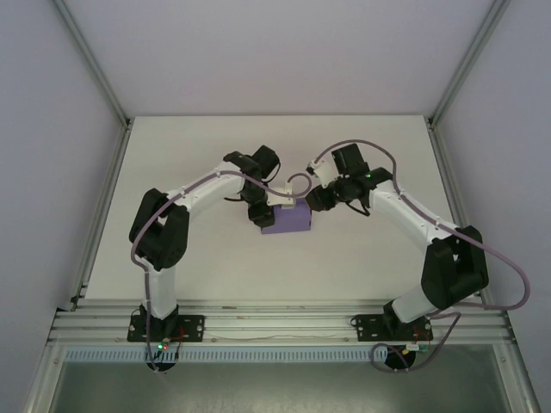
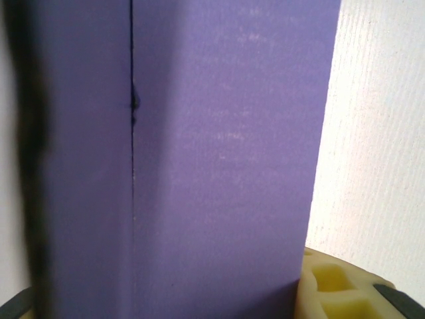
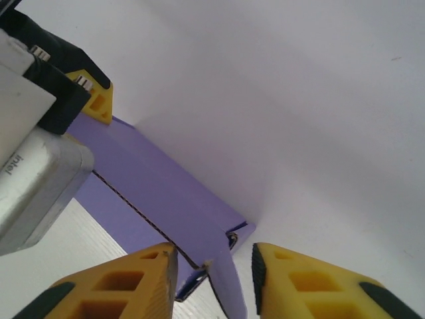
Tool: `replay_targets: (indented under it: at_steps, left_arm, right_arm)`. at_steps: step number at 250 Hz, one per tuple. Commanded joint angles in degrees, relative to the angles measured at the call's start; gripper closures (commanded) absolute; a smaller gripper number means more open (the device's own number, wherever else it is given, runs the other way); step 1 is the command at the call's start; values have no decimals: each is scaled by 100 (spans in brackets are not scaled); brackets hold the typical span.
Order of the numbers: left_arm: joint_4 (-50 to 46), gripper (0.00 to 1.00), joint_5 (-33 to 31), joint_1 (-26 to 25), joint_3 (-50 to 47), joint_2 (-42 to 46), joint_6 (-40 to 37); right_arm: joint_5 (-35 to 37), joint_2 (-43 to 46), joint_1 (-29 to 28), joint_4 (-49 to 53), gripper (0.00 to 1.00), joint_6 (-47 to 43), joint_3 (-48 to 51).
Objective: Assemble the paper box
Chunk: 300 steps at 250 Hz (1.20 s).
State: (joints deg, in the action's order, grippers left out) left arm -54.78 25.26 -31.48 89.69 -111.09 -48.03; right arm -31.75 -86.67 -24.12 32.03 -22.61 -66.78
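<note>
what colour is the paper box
The paper box is plain lavender-purple, clearest in the left wrist view.

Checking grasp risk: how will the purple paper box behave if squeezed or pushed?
The paper box is thin card, so probably light and easily slid. Its seam and loose flap suggest it may dent or spring open under squeezing. Flat faces: unlikely to roll.

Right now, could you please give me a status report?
Left gripper shut on lavender-purple card box. Right gripper open, straddling a box corner. No obstruction seen.
</note>
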Motion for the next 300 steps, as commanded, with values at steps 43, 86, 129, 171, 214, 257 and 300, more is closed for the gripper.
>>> replay_targets:
  at_steps: [43,86,129,171,214,257,300]
  left_arm:
    - [-52,63,126,-33,69,-268,-65]
    - [44,63,180,-33,195,-286,145]
    - [182,62,186,-34,176,-265,192]
    - [168,61,173,-46,185,-301,203]
    - [209,60,164,-42,160,-263,216]
    - [310,57,150,-42,137,-216,335]
    - [380,55,85,-42,129,-150,439]
  right_arm:
    - [269,-354,-43,528,91,189,-442]
    - [365,-210,-147,194,100,1260,-381]
    - [1386,315,-579,-1168,100,2868,386]
    - [1682,730,-758,-2341,100,3201,1262]
    - [2004,718,-767,-2664,100,2687,1840]
    - [2190,653,-912,-3341,100,2411,2442]
    - [2104,772,-977,-3942,100,2323,2853]
